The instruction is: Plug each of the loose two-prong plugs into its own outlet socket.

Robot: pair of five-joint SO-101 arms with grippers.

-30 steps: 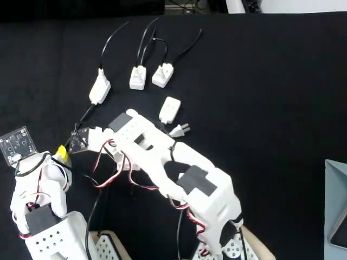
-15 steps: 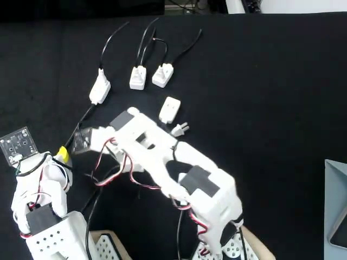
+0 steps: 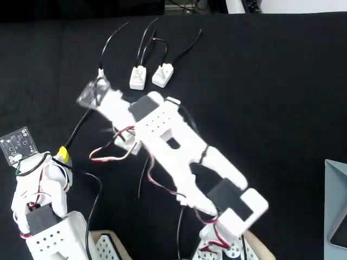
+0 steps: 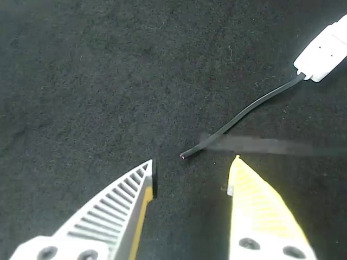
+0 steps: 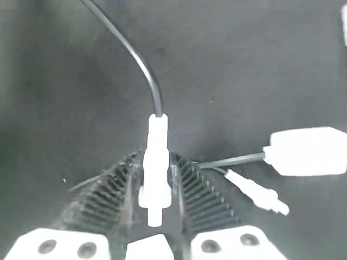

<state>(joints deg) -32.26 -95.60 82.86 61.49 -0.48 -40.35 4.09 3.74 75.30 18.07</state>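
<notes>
Right gripper [image 5: 155, 161] clenched on white plug [image 5: 156, 179], upper left of high view; plug's long axis in line with the jaws, cable [image 5: 145, 67] running off its far end. Nearest outlet socket [image 3: 138, 77] lies just right of it. Left gripper [image 4: 193, 161] splayed, empty, lower left, farther off.

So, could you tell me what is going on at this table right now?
The right arm is stretched across the black cloth-covered table, and the right gripper is shut on a slim white plug on a black cord. The left gripper hangs open just above the cloth, beside a loose black cord end. Two white corded blocks lie side by side farther back, untouched.
</notes>
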